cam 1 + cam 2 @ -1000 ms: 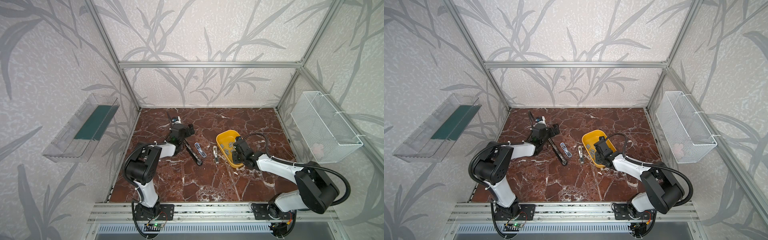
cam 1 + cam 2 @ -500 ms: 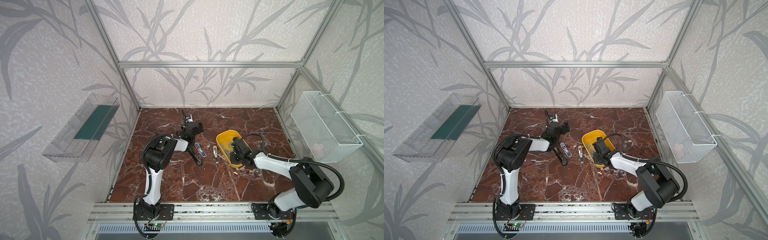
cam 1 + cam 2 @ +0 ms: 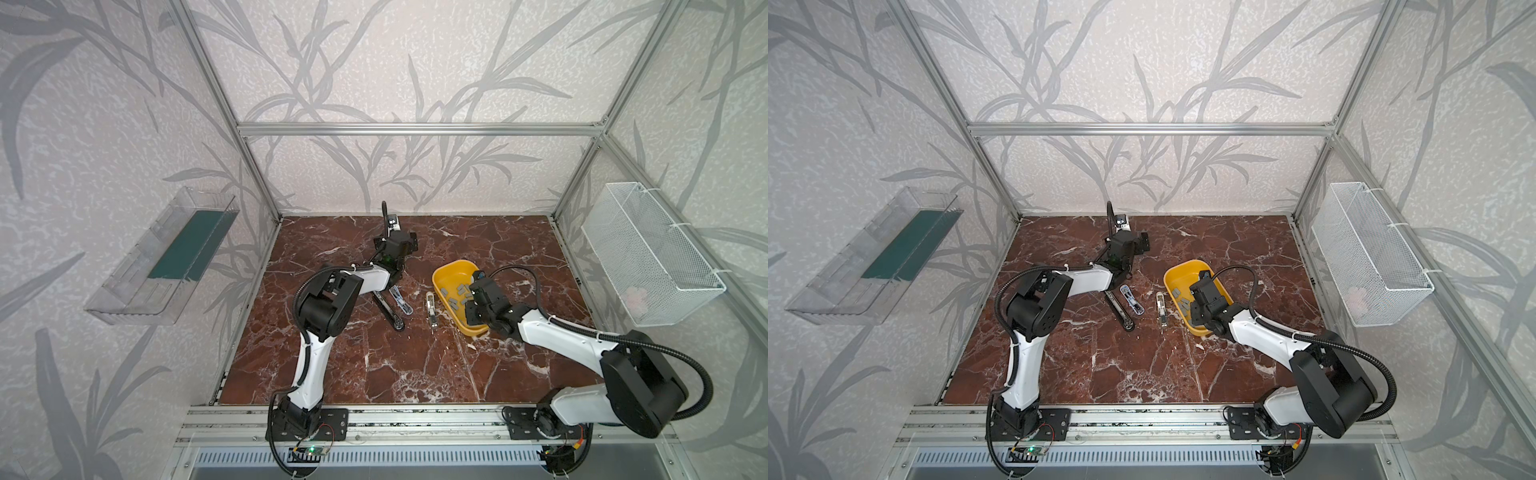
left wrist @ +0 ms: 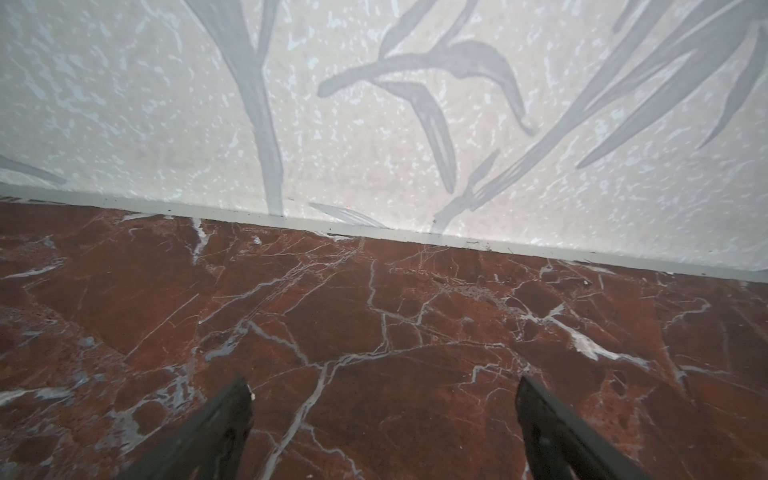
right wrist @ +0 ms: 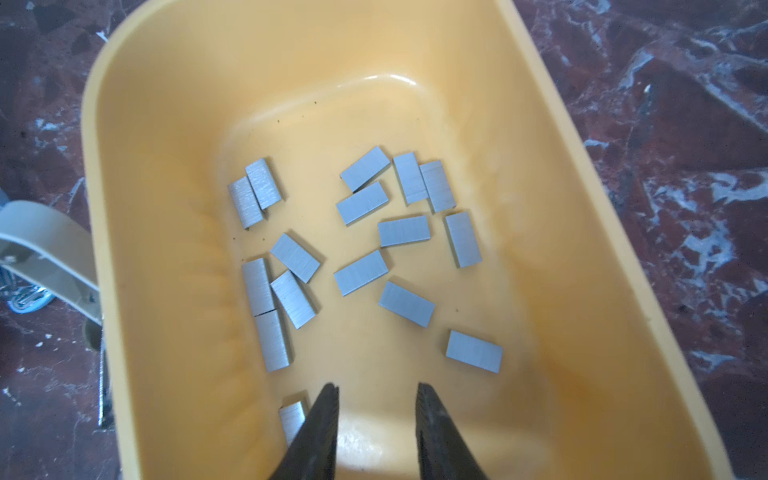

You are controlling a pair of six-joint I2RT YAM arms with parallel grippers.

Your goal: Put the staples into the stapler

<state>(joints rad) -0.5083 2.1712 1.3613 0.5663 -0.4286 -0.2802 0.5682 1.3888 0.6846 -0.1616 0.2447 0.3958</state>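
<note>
Right hand [image 5: 376, 399] over staples [image 5: 361, 272] in tub [image 5: 166, 124]
Its jaws stand narrowly apart, gripping nothing; left hand [image 4: 382, 386] gapes wide above the surface [image 4: 374, 311] by the wall.

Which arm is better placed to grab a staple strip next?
The right: the right gripper hangs open over the yellow tray, just above the staples. The left gripper is open over the table by the back wall.

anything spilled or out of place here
Nothing spilled: the staples all lie inside the yellow tray, a few overlapping. One oddity: the open left gripper faces the table by the back wall, away from the staplers.
</note>
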